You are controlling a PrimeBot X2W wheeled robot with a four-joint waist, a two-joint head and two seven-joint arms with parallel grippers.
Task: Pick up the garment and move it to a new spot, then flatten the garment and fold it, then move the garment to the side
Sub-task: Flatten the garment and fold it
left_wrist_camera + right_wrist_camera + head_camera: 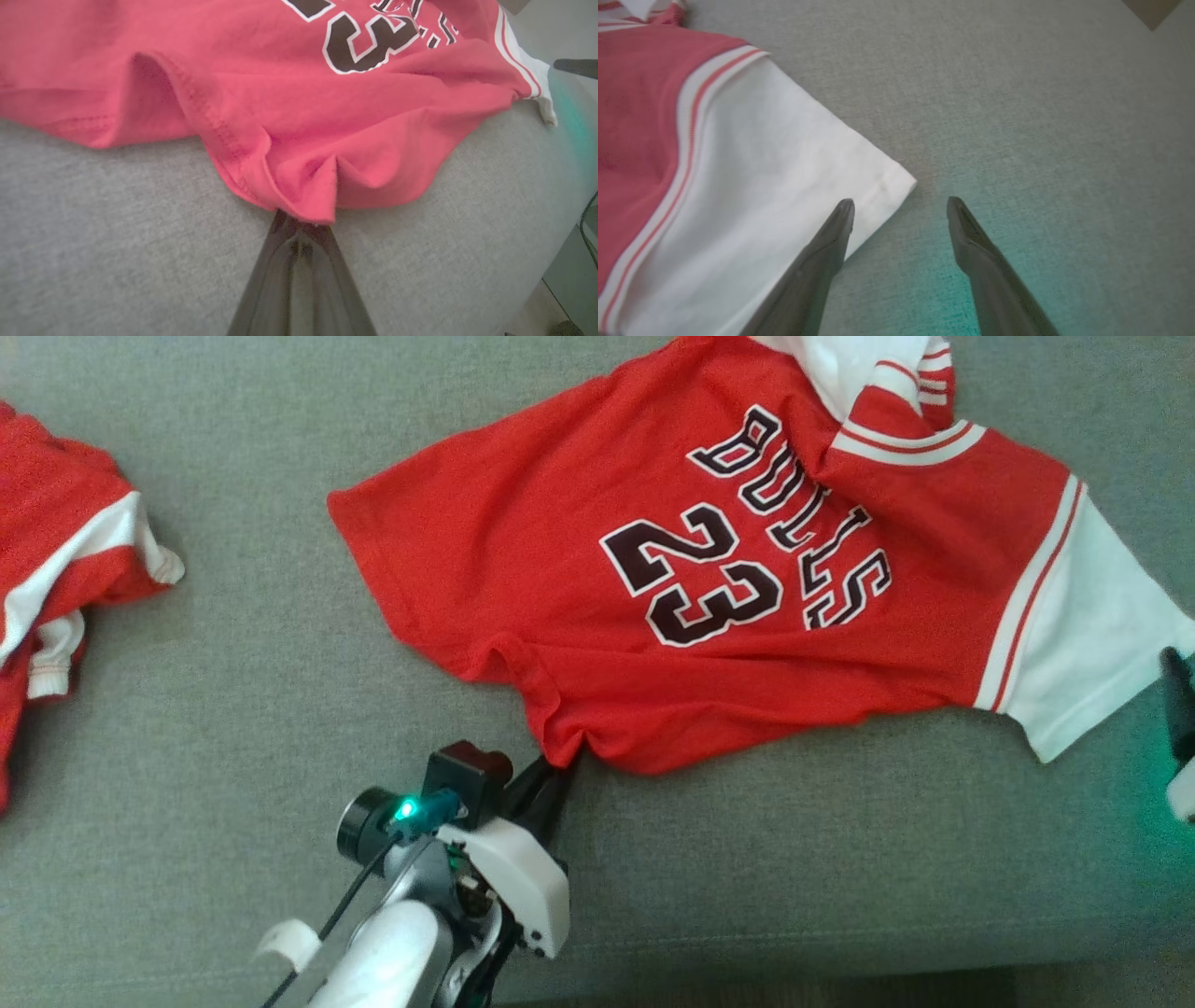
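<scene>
A red jersey (653, 551) with dark "BULLS 23" lettering and white sleeves lies spread on the grey cushion (233, 709), its hem toward the left. My left gripper (557, 767) is shut on the jersey's near bottom corner; in the left wrist view that corner (303, 196) bunches into folds just above my closed gripper (301, 224). My right gripper (900, 201) stands open low over the cushion, its left finger (833, 238) over the corner of the white sleeve (775, 186) and its right finger over bare fabric. The head view catches the right gripper's dark finger (1178, 705) at the right edge.
A second red and white garment (56, 579) lies crumpled at the cushion's far left. The cushion's front edge (747, 952) runs just below my left arm. Bare grey fabric stretches between the two garments and to the right of the sleeve.
</scene>
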